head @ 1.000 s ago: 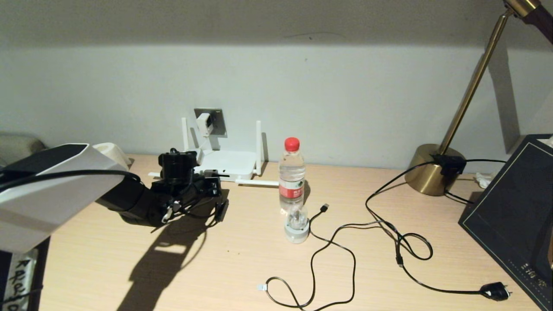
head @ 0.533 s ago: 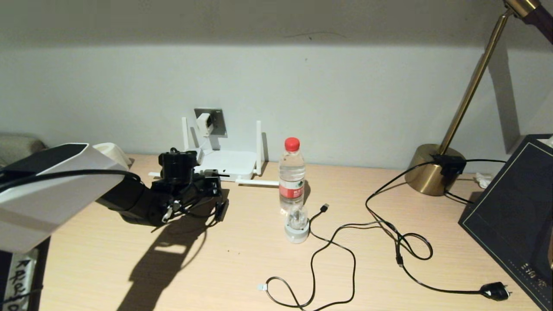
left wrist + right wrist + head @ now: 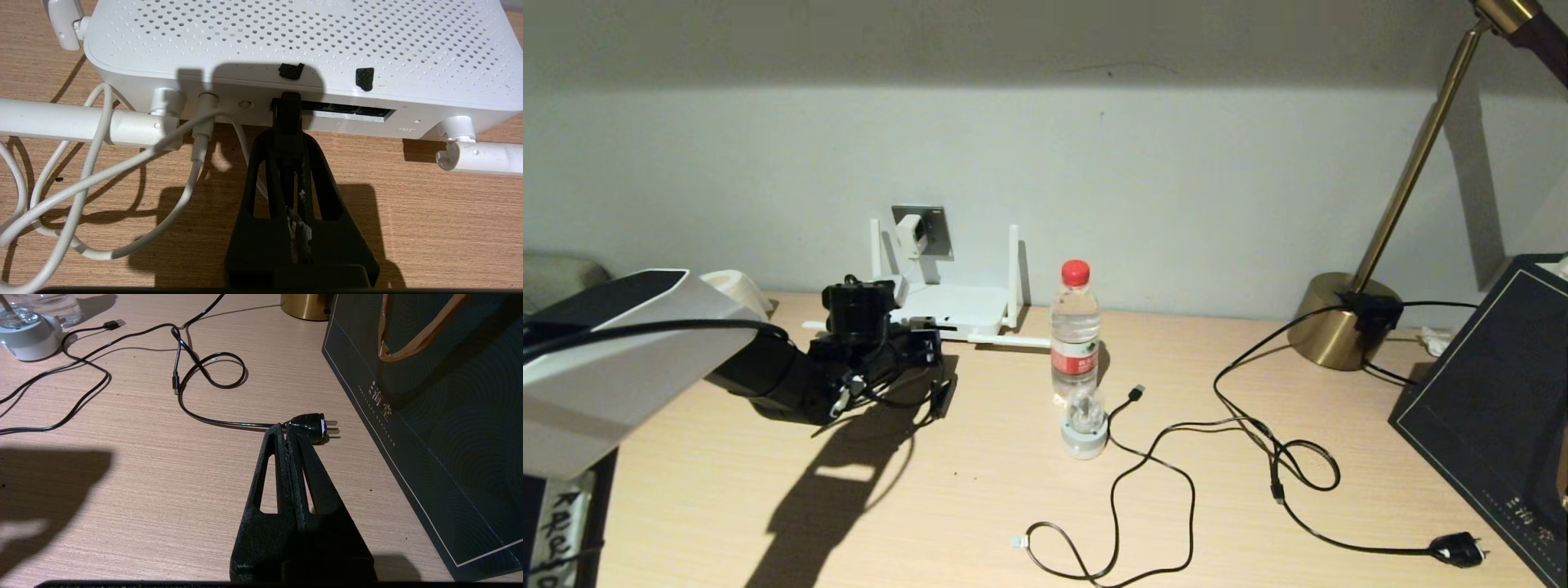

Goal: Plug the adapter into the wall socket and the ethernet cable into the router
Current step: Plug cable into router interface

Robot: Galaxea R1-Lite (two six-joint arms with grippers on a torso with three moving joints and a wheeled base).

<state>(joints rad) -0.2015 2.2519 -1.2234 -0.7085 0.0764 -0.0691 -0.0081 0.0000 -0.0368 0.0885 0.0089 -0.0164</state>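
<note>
The white router (image 3: 956, 309) lies below the grey wall socket (image 3: 934, 229), and the white adapter (image 3: 908, 235) sits in that socket. Its thin white cord (image 3: 122, 163) runs to the router's (image 3: 286, 41) port edge. My left gripper (image 3: 288, 141) is shut on the ethernet cable's black boot (image 3: 288, 116). The boot's tip meets the left end of the dark port strip (image 3: 347, 111); how deep it sits is hidden. In the head view the left gripper (image 3: 925, 347) is right at the router's front. My right gripper (image 3: 286, 430) is shut and empty above the desk.
A water bottle (image 3: 1075, 327) and a small white-based glass object (image 3: 1084, 425) stand right of the router. A black USB-tipped cable (image 3: 1137, 393) and a black plug (image 3: 312, 425) lie on the desk. A brass lamp base (image 3: 1339, 322) and a dark bag (image 3: 441, 396) are at the right.
My left gripper has pushed a little towards the wall with the cable. The router and its lying antenna have shifted slightly back with it.
</note>
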